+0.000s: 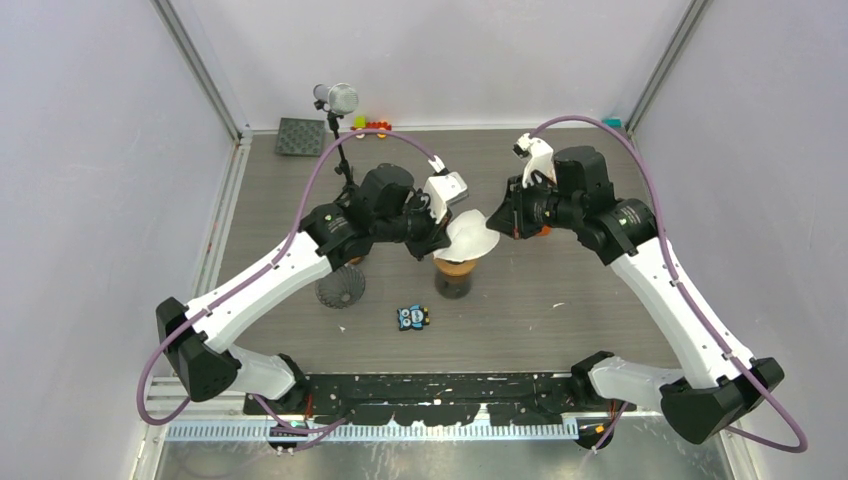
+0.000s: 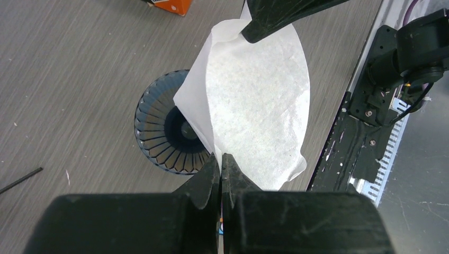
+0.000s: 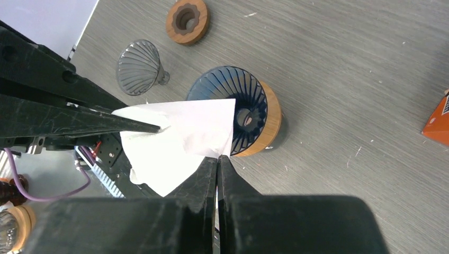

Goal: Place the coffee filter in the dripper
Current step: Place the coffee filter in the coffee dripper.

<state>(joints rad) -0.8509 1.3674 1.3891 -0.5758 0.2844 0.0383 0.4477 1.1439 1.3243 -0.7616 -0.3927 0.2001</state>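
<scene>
A white paper coffee filter point(image 1: 470, 238) hangs opened between both grippers, just above the dripper point(image 1: 455, 275), a dark ribbed glass cone in a wooden collar. My left gripper point(image 2: 221, 156) is shut on the filter's point(image 2: 259, 100) near edge, with the dripper point(image 2: 159, 132) below and to the left. My right gripper point(image 3: 217, 157) is shut on the opposite corner of the filter point(image 3: 180, 132), and the dripper point(image 3: 254, 114) lies right behind it. In the top view the left gripper point(image 1: 440, 240) and right gripper point(image 1: 500, 225) face each other across the filter.
A spare ribbed glass cone point(image 1: 340, 290) stands upright left of the dripper, with a wooden ring point(image 3: 187, 20) beyond it. An owl figure point(image 1: 412, 318) sits near the front. An orange box point(image 3: 437, 119) lies under the right arm. A microphone stand point(image 1: 338, 98) rises at the back.
</scene>
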